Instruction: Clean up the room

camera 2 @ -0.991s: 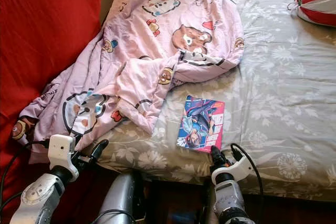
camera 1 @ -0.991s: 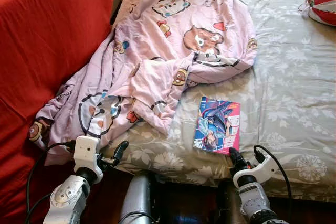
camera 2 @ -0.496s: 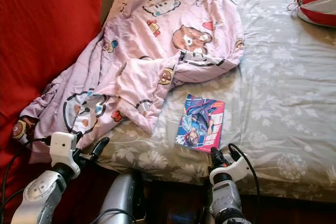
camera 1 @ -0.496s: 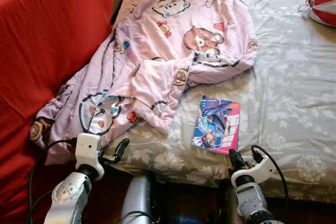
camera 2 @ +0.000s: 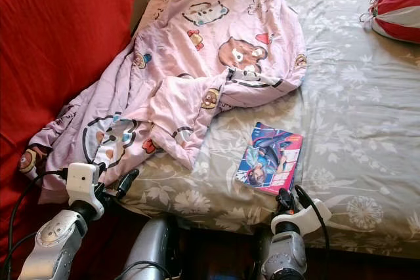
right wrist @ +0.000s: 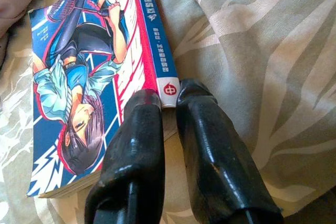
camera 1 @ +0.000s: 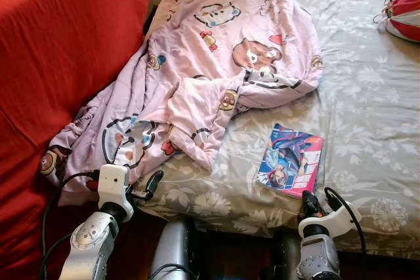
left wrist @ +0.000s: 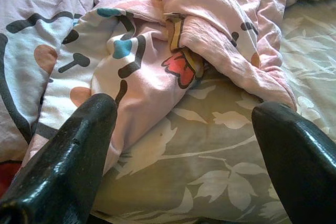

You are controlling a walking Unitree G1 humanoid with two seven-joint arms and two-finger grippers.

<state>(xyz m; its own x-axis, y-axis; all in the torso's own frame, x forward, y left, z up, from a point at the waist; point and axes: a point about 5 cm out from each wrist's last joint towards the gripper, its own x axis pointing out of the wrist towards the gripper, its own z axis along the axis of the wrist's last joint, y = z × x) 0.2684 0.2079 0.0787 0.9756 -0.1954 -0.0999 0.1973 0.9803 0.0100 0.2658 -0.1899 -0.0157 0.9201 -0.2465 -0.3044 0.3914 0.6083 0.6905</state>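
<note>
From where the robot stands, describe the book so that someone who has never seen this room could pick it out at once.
Start at the bed with its grey-green leaf-patterned sheet. Near its front edge, right of the crumpled pink cartoon blanket, lies the comic book, one corner between the right gripper's fingers. It is the flat, glossy thing there, its blue and red cover showing a drawn figure.

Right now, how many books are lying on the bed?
1. The book lies on the grey floral sheet, one corner between the right gripper's fingers. The pink blanket could hide others.
</note>
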